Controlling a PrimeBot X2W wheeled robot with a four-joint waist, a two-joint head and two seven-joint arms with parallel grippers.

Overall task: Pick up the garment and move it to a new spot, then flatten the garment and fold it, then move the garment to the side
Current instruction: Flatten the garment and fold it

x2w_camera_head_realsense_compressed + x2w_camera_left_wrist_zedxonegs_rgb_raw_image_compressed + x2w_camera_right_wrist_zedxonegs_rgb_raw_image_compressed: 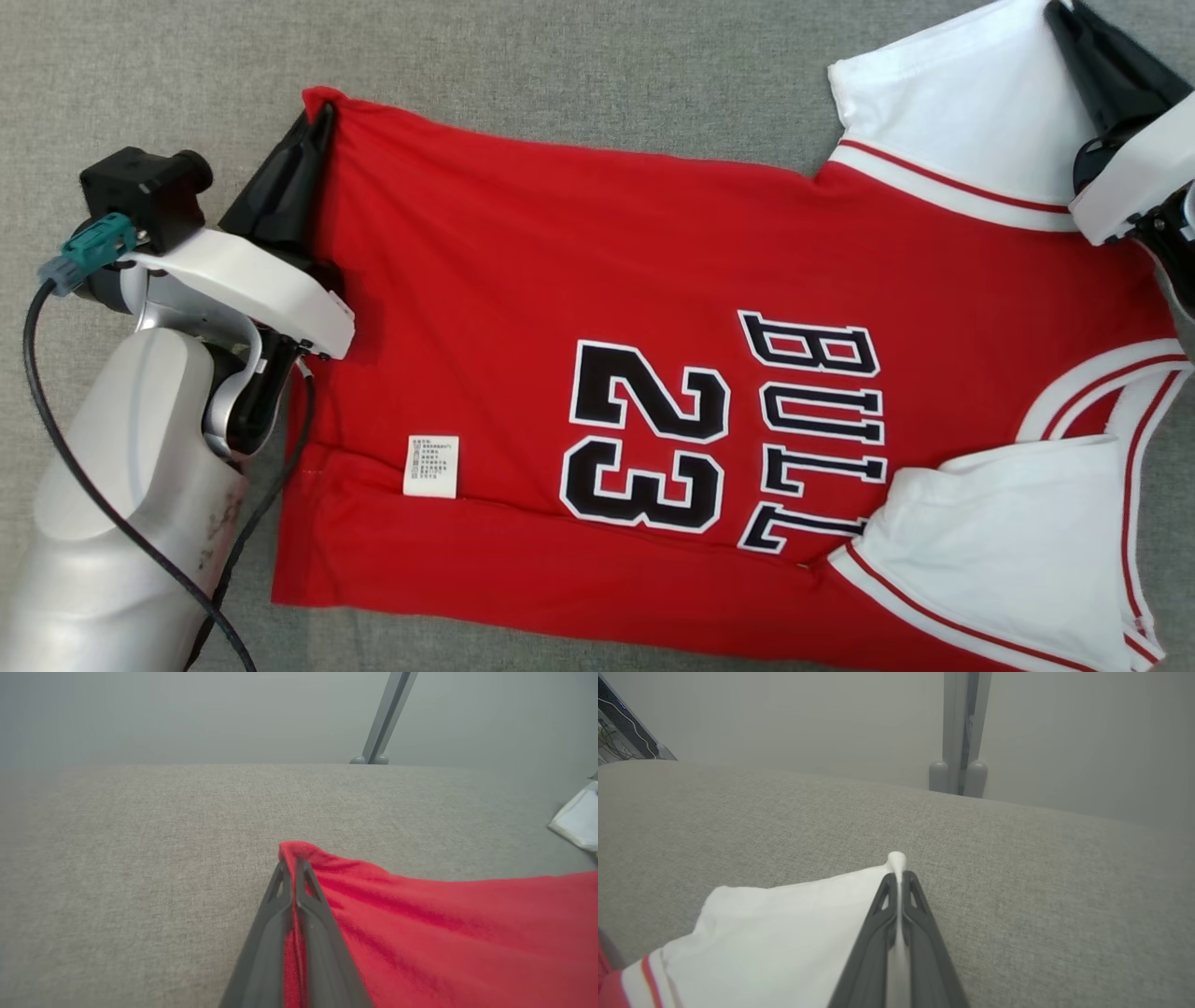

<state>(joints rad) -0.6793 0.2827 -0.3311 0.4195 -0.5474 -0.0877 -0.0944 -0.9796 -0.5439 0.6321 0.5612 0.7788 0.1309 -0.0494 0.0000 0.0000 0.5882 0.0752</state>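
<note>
The red "BULL 23" jersey lay flat on the grey fabric surface. The left gripper pinched its red hem corner, the right gripper its white sleeve tip. The care label was unreadable.

Red jersey: number "23", word "BULL", black, white-edged. White care label: print too small to read.

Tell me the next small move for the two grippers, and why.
Probably raise both together and carry the far edge toward the near side: the left gripper is shut on the red hem corner of the jersey, the right gripper on its white sleeve.
</note>
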